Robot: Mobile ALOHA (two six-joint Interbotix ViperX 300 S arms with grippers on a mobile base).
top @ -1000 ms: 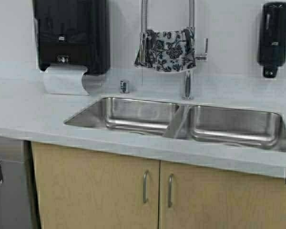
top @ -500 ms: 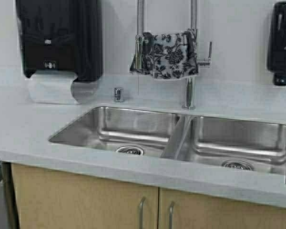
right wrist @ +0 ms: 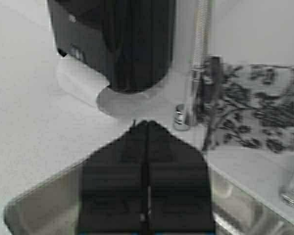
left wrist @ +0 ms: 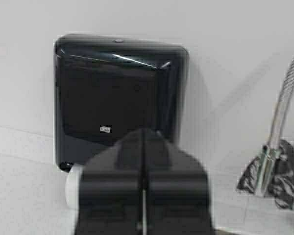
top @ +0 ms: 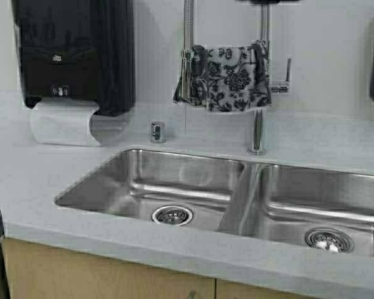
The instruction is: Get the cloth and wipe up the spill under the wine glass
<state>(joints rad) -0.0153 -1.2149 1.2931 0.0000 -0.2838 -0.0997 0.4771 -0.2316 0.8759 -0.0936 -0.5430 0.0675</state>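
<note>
The cloth (top: 224,78) hangs on the faucet (top: 257,118), beyond both closed, empty fingers (right wrist: 146,161).

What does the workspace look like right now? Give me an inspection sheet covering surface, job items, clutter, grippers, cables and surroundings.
Surface: pale counter with a steel double sink set in it; no spill seen.
Job's things: the cloth hangs draped over the faucet above the sink; wine glass nothing seen.
Clutter: small chrome fitting on the counter behind the sink.
Grippers: left gripper shut, facing the paper towel dispenser; right gripper shut, over the sink's edge, facing the cloth. Both empty.
Cables: nothing seen.
Surroundings: white wall, wooden cabinet fronts below the counter.
</note>
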